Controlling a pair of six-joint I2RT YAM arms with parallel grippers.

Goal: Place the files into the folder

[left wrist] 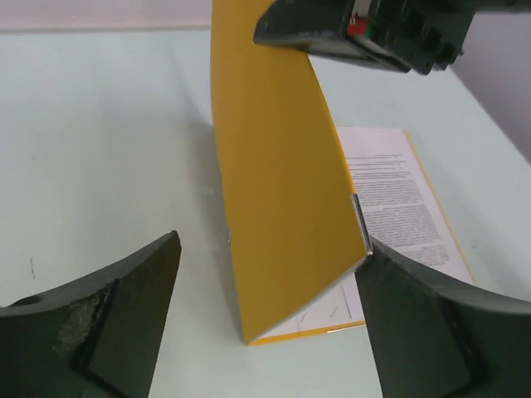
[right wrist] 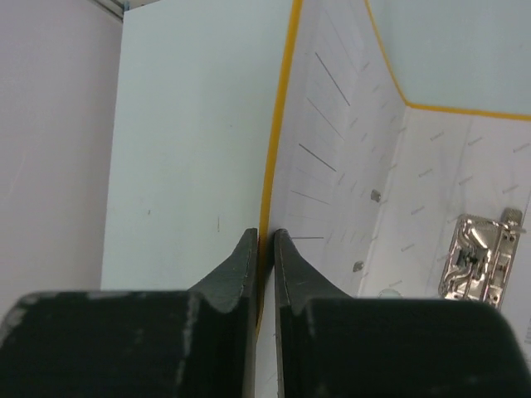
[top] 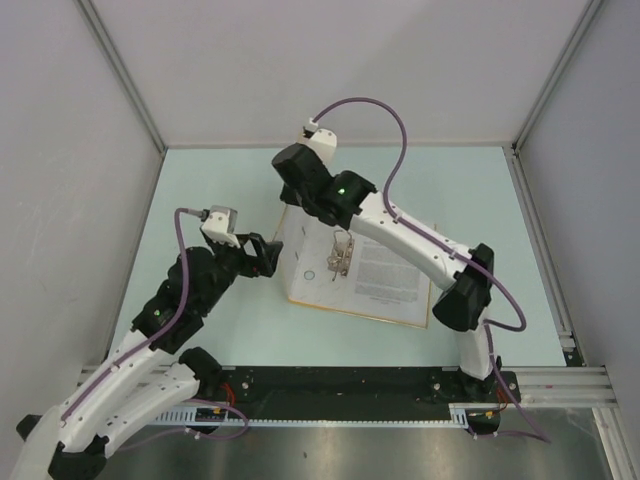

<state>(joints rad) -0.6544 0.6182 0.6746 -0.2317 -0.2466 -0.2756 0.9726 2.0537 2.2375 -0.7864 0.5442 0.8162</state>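
Folder cover [left wrist: 282,207] stands upright, top edge pinched by right gripper [right wrist: 265,236]; left gripper [left wrist: 272,249] gapes empty, just left of it.

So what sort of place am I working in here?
Probably a lab robot test cell: plain grey panel walls in aluminium framing box in a pale green tabletop, with a metal mounting rail along its near edge.
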